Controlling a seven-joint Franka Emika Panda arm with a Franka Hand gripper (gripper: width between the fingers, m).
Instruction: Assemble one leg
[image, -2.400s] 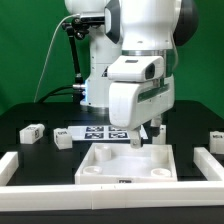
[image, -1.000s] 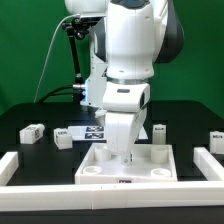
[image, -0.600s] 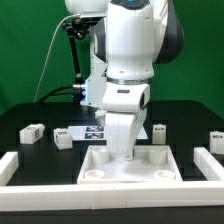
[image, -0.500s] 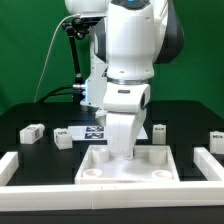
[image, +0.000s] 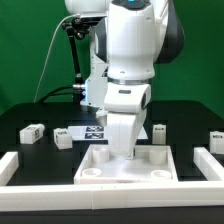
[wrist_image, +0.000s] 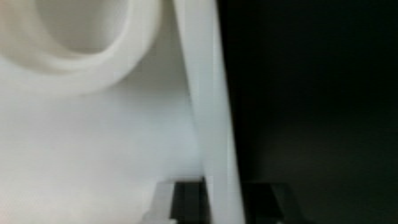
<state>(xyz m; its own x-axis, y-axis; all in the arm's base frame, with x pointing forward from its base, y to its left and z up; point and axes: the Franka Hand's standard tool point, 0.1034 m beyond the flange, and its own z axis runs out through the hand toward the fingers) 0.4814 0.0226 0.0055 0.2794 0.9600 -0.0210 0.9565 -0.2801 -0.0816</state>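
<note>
Just behind the long white rail nearest the counter's front edge, mid-way along: the big white tray-like part (image: 128, 179), round sockets in its corners, w/ a white rail (image: 12, 166) toward each front corner. The arm (image: 128, 60) hangs low over the tray's back rim. Wrist view: the fingers (wrist_image: 183, 205) sit one each side of that rim (wrist_image: 208, 100), tight against it by the look. It's blurred, so I can't tell if they're actually pinching or just straddling. No leg in them.

Further back, toward the back edge: the leg (image: 159, 130) closest to the fingers stands just past the tray's back corner on the exterior view's right, apart from the tray. It looks upright, long axis approx vertical, but it's too small to be sure. The other legs (image: 63, 139) lie toward the exterior view's left, by the marker board (image: 95, 131), plus one near the edge on the exterior view's right.

Judgement: the next pick means lifting off the rim, going back and to the exterior view's right, then closing top-down across the leg's narrow sides. Only one arm, so no choice there.
</note>
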